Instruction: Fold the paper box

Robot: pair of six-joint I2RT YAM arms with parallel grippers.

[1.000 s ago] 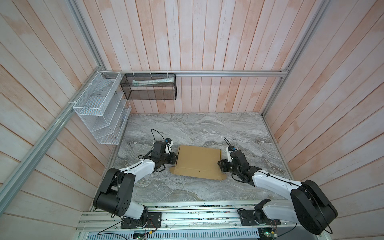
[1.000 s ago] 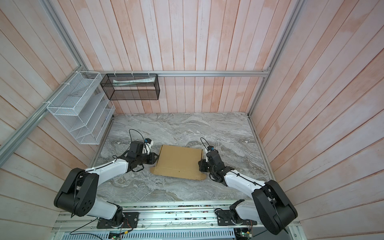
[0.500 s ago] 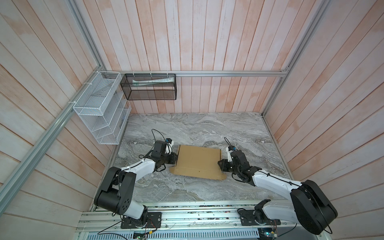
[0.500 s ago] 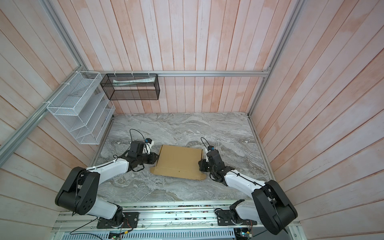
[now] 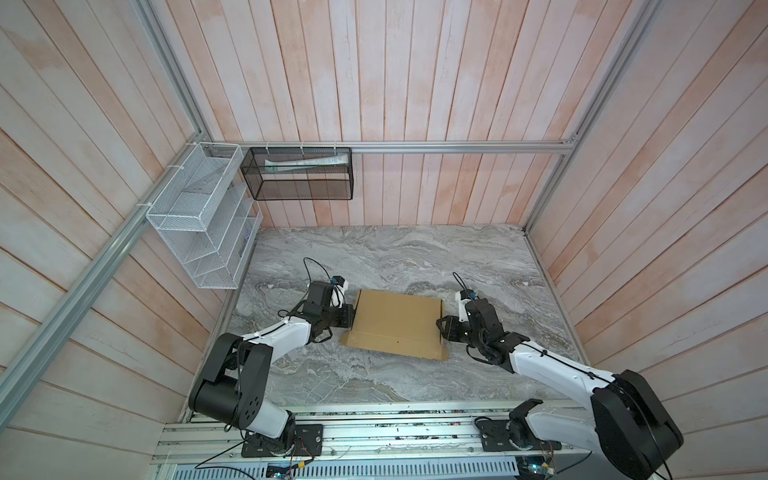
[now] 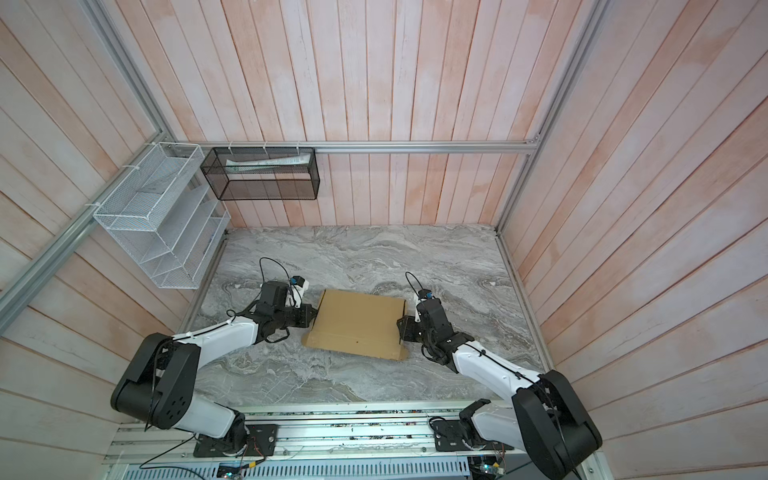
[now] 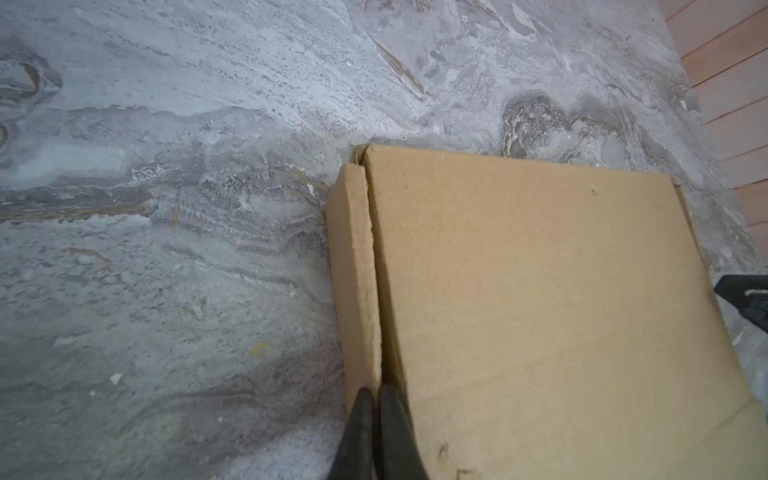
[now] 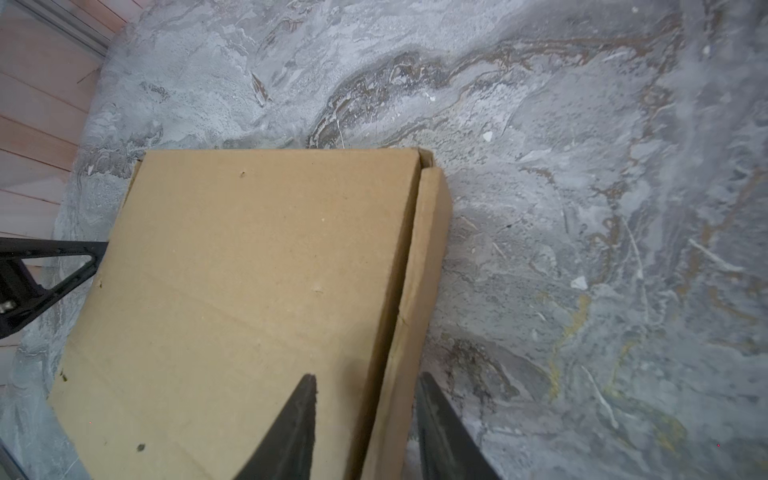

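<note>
The paper box (image 5: 397, 324) (image 6: 357, 322) lies closed and shallow in the middle of the marble table, its tan lid up. My left gripper (image 5: 351, 318) (image 6: 312, 318) is at its left side. In the left wrist view that gripper (image 7: 376, 390) is shut, tips at the seam between the side wall and the lid of the box (image 7: 540, 311); I cannot tell whether cardboard is pinched. My right gripper (image 5: 439, 328) (image 6: 400, 326) is at the right side. In the right wrist view it (image 8: 366, 376) stands open astride the right side wall of the box (image 8: 249, 291), one finger over the lid, one outside.
A white wire rack (image 5: 203, 224) hangs on the left wall and a black mesh basket (image 5: 297, 174) on the back wall, both above the table (image 5: 374, 257). Wooden walls close three sides. Bare marble surrounds the box.
My left gripper's jaws have closed at the box's left wall. The right gripper's jaws have spread wider around the right wall. Box and arms stay in place.
</note>
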